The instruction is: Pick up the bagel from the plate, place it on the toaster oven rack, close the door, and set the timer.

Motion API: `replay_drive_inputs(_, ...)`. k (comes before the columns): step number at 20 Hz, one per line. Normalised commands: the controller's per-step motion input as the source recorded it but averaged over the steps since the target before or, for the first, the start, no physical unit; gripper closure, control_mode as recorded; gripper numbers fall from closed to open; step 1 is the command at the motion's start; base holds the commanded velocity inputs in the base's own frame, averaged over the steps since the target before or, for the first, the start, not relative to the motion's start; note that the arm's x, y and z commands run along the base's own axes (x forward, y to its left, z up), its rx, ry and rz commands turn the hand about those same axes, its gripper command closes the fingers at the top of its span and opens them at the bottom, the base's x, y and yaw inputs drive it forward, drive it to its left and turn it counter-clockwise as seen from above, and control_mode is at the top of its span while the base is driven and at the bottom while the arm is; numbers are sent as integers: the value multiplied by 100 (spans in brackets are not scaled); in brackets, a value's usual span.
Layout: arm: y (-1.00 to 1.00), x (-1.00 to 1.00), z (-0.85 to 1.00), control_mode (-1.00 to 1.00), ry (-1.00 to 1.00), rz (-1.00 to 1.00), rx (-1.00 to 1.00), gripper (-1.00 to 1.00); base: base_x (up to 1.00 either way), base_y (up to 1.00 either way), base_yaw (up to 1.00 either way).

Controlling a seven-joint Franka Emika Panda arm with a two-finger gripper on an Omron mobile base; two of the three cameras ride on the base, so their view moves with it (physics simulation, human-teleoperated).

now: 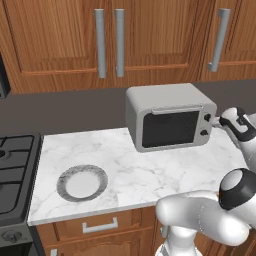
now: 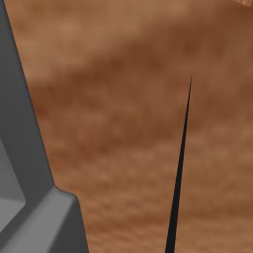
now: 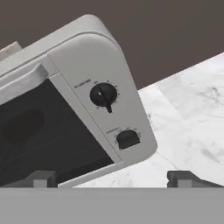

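- The toaster oven (image 1: 170,117) stands on the white marble tabletop (image 1: 150,172), back against the dark wall, and its door (image 1: 170,127) is shut, silver bar handle along the top edge.
- Through the dark glass in the hand view, a dim rounded shape shows inside; what it is cannot be told.
- Two dark knobs sit on the oven's right panel: the upper knob (image 3: 103,95) and the lower knob (image 3: 127,139).
- Small markings ring each knob, with a short label above, too small to read.
- The fingers (image 3: 113,178) are spread wide and hold nothing; they hover just in front of the oven's lower right corner, apart from it, with the knobs straight ahead.
- The plate (image 1: 82,182) lies well to the left on the tabletop, near the stove (image 1: 15,175), its white centre bare.
- Wooden cabinets (image 1: 110,40) with grey bar handles hang above.
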Motion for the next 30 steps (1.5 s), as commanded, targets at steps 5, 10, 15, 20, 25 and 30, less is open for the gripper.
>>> replay_drive_inputs(5,0,0,-24,-100,18,2,0,-100,0,0,0)
replay_drive_inputs(10,0,0,-24,-100,8,2,0,-100,0,0,0)
replay_drive_inputs(15,0,0,-12,-100,2,0,0,-100,0,0,0)
replay_drive_inputs(20,-1,-2,0,-100,-5,2,4,-100,0,0,0)
replay_drive_inputs(25,2,0,3,-100,-7,11,7,-100,0,0,0)
replay_drive_inputs(30,-3,0,6,-100,-8,7,5,-100,0,0,0)
